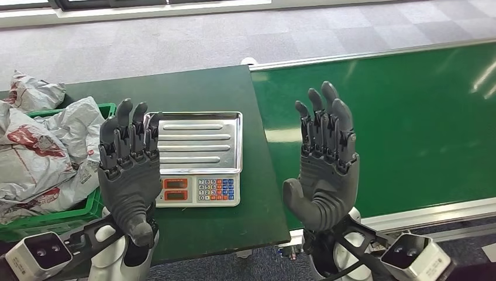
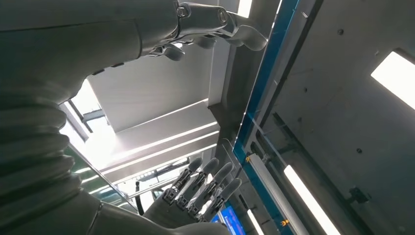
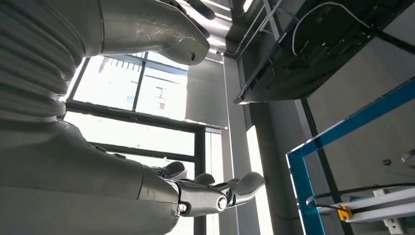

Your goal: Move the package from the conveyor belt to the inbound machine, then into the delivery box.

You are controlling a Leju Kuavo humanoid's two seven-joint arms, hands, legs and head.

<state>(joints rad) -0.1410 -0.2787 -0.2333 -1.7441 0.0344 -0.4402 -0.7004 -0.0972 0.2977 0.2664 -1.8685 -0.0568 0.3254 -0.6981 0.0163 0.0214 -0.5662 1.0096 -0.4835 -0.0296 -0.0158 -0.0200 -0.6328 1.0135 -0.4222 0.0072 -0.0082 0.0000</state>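
Hands raised, we hold our left hand (image 1: 130,170) at 8 o'clock and our right hand (image 1: 324,167) at 4 o'clock, fingers straight, apart, grasping nothing. Between them sits the scale (image 1: 197,158) with its steel tray. Packages (image 1: 44,146) fill the green crate (image 1: 93,206) at 9 o'clock. We see the conveyor belt (image 1: 409,129) at 2 o'clock.

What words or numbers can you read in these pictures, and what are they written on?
Only the scale's keypad digits can be read for sure.
Scale keypad: the digits 0 to 9.
Scale's two orange display windows: show no digits I can make out.
Grey mail bags in the green crate: red printing, too crumpled and blurred to read.
Both wrist views: ceiling and windows, no writing.
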